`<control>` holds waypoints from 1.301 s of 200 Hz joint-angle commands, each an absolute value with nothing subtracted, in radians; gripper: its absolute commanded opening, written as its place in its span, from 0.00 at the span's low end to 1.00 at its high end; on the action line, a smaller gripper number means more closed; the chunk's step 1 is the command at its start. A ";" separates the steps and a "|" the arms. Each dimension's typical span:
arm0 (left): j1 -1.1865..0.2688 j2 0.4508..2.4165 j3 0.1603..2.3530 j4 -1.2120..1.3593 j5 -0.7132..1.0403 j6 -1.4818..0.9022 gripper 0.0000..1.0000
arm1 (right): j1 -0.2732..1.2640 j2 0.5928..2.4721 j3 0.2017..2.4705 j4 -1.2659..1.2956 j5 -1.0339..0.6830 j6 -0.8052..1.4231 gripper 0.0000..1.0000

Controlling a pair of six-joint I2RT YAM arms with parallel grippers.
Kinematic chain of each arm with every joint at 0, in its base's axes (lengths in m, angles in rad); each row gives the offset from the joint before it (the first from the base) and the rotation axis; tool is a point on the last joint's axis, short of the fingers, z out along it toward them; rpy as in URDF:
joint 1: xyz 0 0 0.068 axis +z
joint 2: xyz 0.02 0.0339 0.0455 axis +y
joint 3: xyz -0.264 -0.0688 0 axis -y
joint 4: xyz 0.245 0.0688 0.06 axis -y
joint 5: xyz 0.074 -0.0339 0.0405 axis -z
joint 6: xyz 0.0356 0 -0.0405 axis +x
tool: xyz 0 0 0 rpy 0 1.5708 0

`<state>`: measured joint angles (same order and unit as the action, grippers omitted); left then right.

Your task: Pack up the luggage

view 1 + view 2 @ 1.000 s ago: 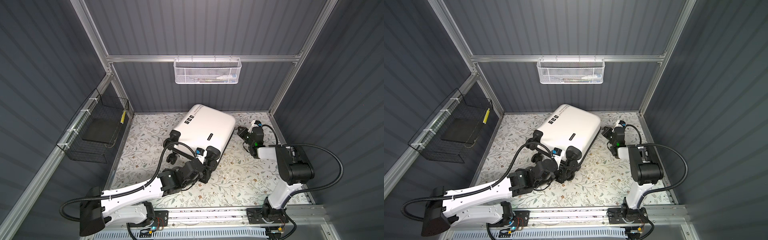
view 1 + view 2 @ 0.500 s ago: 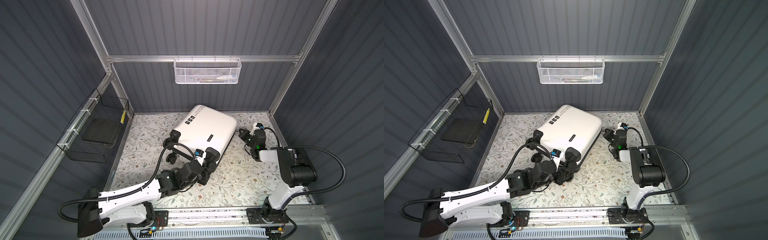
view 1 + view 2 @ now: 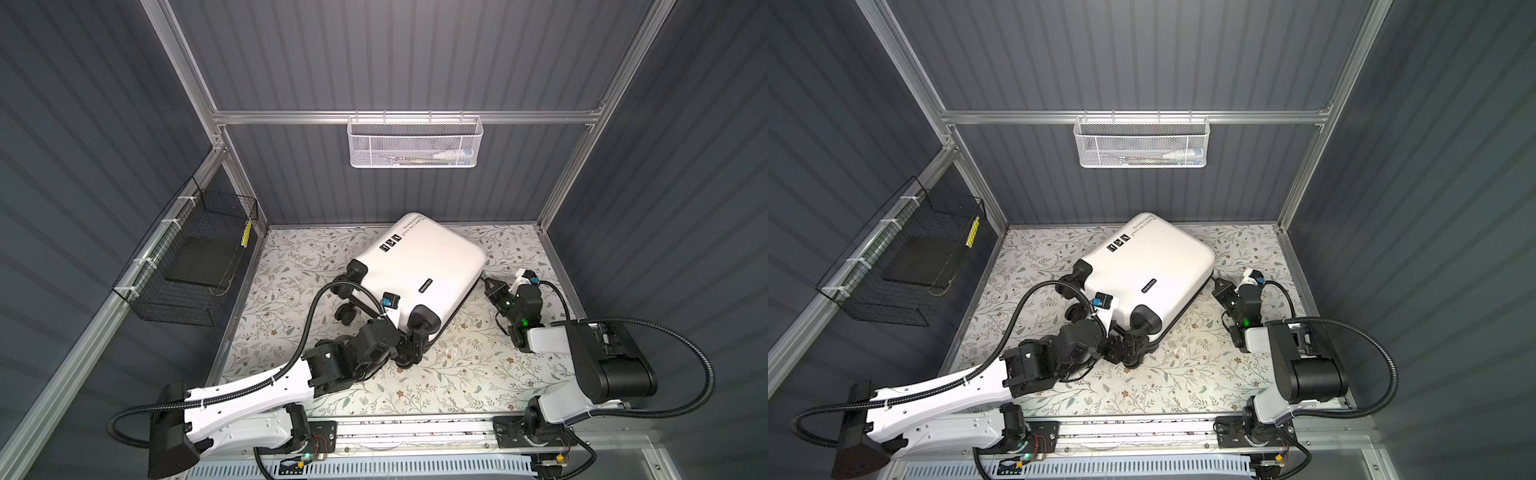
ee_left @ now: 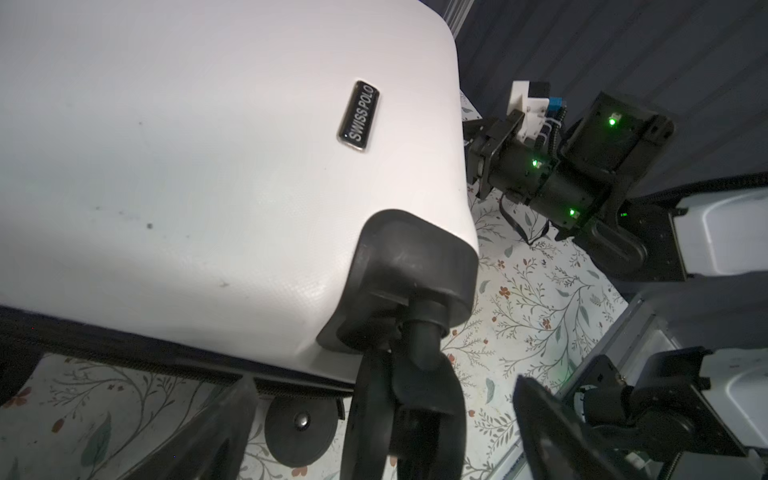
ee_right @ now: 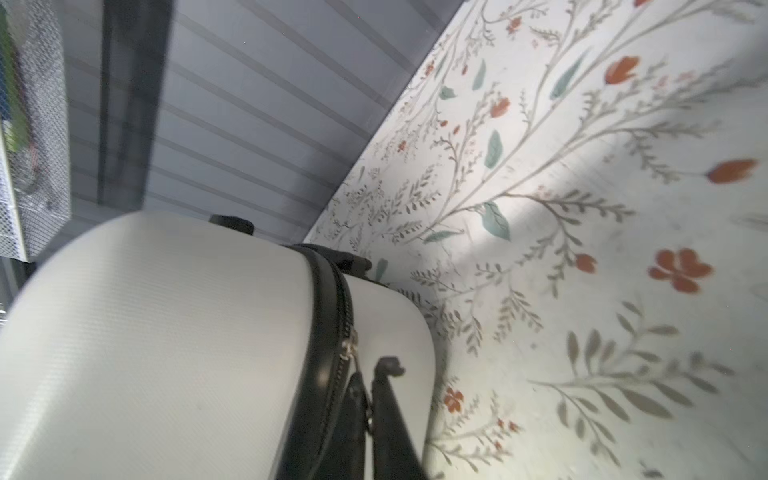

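Dark grey ribbed wall panels [image 3: 395, 54] are enclosing the cell at the back and on both sides in both top views. Aluminium frame posts [image 3: 196, 79] are running up the back corners, and a horizontal aluminium rail [image 3: 291, 116] is crossing the back wall. A white mesh basket [image 3: 414, 143] is hanging from that rail. A black wire basket [image 3: 174, 309] is hanging on the left wall, with a yellow tag [image 3: 247, 233] at its far end. The bench [image 3: 478, 374] is wearing a pale covering printed with leafy sprigs and small red flowers. Even light is falling from above.
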<state>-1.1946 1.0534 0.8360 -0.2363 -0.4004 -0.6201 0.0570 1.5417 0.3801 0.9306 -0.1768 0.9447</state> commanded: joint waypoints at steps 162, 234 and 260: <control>-0.823 1.137 1.148 -0.615 -0.282 -0.786 1.00 | -0.061 1.767 1.385 -0.041 -0.683 0.650 0.80; -0.625 1.251 1.164 -0.486 -0.002 -0.763 1.00 | -0.004 1.837 1.431 -0.054 -0.811 0.646 0.77; -0.567 1.302 1.187 -0.456 0.075 -0.729 1.00 | 0.016 1.803 1.369 -0.017 -0.848 0.651 0.71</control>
<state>-0.6090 1.2694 1.1435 -0.5129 -0.0547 -0.7818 -0.0021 1.8481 1.4151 -0.0353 -0.7593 0.6571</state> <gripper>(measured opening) 0.998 0.735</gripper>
